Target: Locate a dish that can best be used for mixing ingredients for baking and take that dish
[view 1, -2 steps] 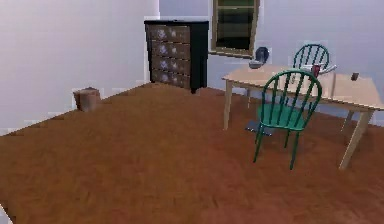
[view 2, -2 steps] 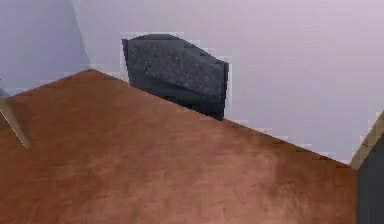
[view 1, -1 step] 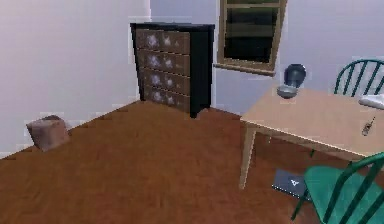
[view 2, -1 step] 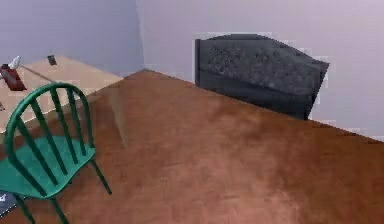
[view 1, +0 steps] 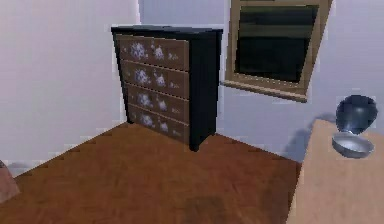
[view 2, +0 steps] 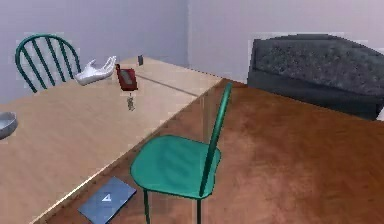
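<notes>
grey bowl [view 1: 352, 146] sits on the wooden table [view 1: 330, 190], close to the table's far edge and near its far corner in the forward view. a dark blue round vessel [view 1: 355, 112] stands just behind it; touching or apart, cannot tell. the same bowl [view 2: 5, 124] shows at the arm side view's left, on the table [view 2: 90, 130] top, well apart from a white thing [view 2: 96, 70] and a red thing [view 2: 126, 77] toward the far end. green chair [view 2: 180, 165] is pushed up to the table's long edge, another green chair [view 2: 45, 60] stands at the far side. dresser [view 1: 165, 85] and window [view 1: 275, 45] are ahead, sofa [view 2: 315, 65] off beyond. judgement on handling: shallow, wide-mouthed, looks like metal or glazed ware, so stiff, fairly light, smooth and likely slippery; if glazed it would chip if dropped. best hold is probably across the rim wall on the side away from the vessel, one finger inside and one outside, lifting straight up so it does not skid or knock its neighbour. state of the claw: cannot tell.
</notes>
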Controlling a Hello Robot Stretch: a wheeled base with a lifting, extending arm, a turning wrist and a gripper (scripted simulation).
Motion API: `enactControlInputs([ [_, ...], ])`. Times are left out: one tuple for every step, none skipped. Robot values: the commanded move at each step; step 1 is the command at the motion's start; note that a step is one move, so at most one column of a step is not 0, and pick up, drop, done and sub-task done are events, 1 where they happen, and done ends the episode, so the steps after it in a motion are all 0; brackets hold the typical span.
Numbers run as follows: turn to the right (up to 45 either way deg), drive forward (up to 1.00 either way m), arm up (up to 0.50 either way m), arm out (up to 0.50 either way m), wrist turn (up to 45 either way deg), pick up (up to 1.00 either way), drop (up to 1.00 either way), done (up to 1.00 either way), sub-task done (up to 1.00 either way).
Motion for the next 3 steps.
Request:
enactControlInputs([
  [-42.0,0.0,0.0,0.0,0.0,0.0,0.0,0.0,0.0],
  [45.0,0.0,0.0,0.0,0.0,0.0,0.0,0.0,0.0],
  [6.0,0.0,0.0,0.0,0.0,0.0,0.0,0.0,0.0],
])
